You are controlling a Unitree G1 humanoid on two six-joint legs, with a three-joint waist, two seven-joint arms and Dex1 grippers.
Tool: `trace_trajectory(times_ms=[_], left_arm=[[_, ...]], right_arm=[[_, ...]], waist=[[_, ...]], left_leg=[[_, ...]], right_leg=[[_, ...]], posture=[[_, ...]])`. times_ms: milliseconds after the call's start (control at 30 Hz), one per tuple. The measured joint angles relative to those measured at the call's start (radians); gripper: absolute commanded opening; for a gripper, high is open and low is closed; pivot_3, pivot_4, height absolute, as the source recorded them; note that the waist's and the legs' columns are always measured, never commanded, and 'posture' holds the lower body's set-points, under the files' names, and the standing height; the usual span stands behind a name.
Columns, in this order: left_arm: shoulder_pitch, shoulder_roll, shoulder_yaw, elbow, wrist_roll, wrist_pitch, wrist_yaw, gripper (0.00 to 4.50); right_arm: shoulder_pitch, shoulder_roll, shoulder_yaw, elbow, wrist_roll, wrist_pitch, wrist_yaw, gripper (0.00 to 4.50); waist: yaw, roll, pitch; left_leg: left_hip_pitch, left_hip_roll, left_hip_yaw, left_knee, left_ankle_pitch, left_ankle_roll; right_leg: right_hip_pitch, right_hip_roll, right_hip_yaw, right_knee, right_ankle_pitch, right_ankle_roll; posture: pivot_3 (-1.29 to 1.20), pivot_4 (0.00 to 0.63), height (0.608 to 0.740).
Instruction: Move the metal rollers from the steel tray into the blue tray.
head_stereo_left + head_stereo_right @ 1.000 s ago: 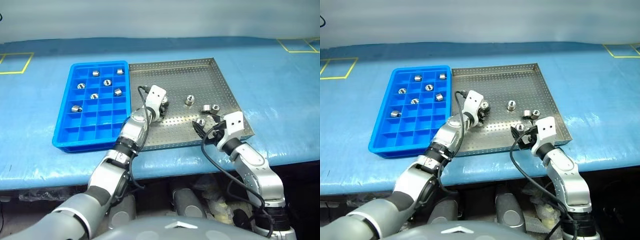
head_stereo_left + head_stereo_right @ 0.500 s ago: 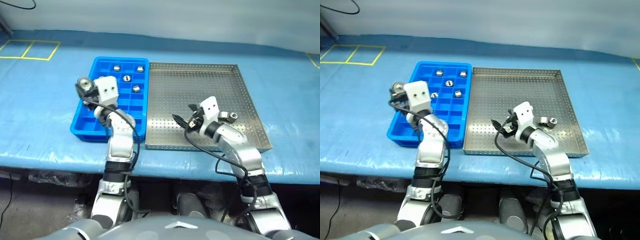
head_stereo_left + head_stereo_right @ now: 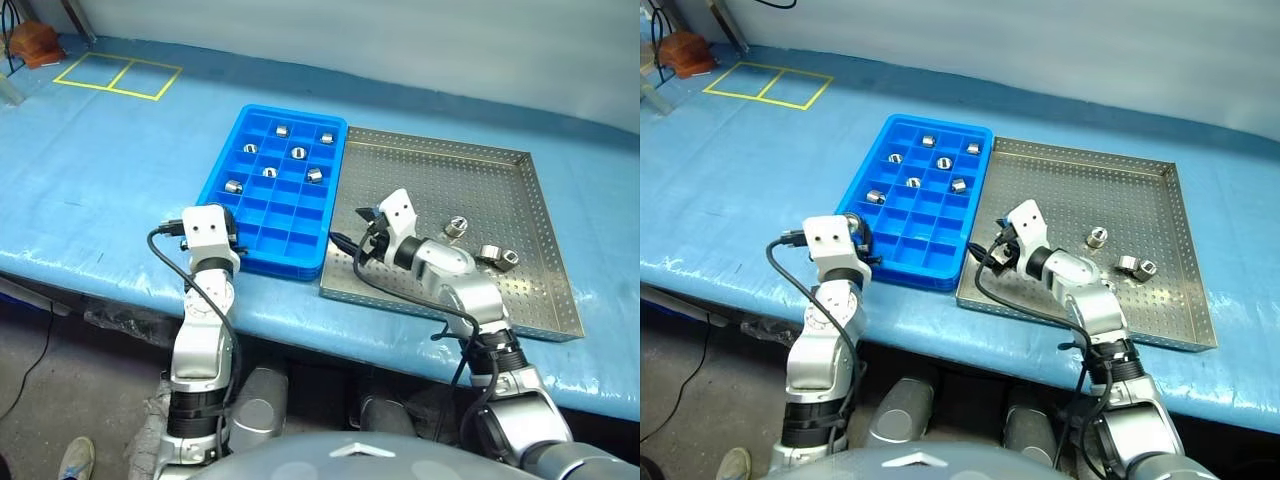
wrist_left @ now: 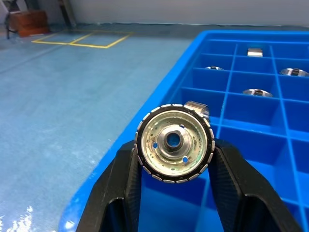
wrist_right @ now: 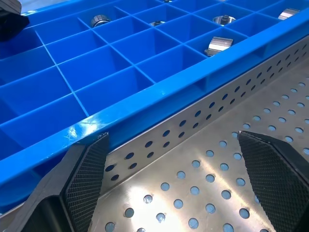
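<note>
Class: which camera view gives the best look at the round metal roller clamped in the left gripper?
The left wrist view: the round metal roller faces the camera, its centre hole plain, between the left gripper's two black fingers. In the head views that gripper is over the blue compartment tray's near corner, its white housing hiding all or part of the roller.

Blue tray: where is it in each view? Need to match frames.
Left eye: blue tray just left of centre, against the steel tray.
Right eye: same spot.
Left wrist: behind the held roller, its grid running away from the camera.
Right wrist: just beyond the steel tray's perforated wall.
Shared landmark: the rollers in its far compartments.
</note>
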State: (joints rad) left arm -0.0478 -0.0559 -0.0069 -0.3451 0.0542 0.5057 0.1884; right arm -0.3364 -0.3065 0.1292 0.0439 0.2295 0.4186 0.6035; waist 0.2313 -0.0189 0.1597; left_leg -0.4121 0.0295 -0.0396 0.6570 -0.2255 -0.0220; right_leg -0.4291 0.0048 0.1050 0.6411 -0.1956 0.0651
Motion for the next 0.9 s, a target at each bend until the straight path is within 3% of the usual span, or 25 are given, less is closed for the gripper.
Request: trace_trajectory(times_ms=[367,667,900], left_arm=[[-0.022,0.0,0.04,-0.065,-0.026,0.118,0.001,1.73],[-0.167,0.005,0.048,-0.017,0.022,0.091,0.041,1.73],[-0.194,-0.011,0.04,0.043,0.022,0.102,0.043,1.73]], right_arm=[[0.006,0.0,-0.003,0.0,-0.008,0.0,0.002,4.5],[0.051,0.0,-0.022,-0.041,-0.008,0.002,-0.028,4.5],[0.1,-0.006,-0.057,-0.1,-0.005,0.006,-0.061,4.5]], waist=[[0.013,-0.001,0.0],[0.025,-0.002,0.001],[-0.001,-0.002,0.001]], left_leg=[[0.0,0.001,0.0,-0.002,0.0,0.0],[-0.002,0.001,0.0,-0.002,0.0,0.0],[-0.004,0.001,0.0,-0.003,-0.001,0.0]], right_leg=[[-0.001,0.001,0.0,-0.001,-0.001,-0.001],[-0.001,0.001,0.0,-0.004,0.0,0.0],[0.0,0.001,0.0,-0.009,0.001,0.001]], posture=[[0.43,0.15,0.74],[0.32,0.15,0.74],[0.29,0.15,0.74]])
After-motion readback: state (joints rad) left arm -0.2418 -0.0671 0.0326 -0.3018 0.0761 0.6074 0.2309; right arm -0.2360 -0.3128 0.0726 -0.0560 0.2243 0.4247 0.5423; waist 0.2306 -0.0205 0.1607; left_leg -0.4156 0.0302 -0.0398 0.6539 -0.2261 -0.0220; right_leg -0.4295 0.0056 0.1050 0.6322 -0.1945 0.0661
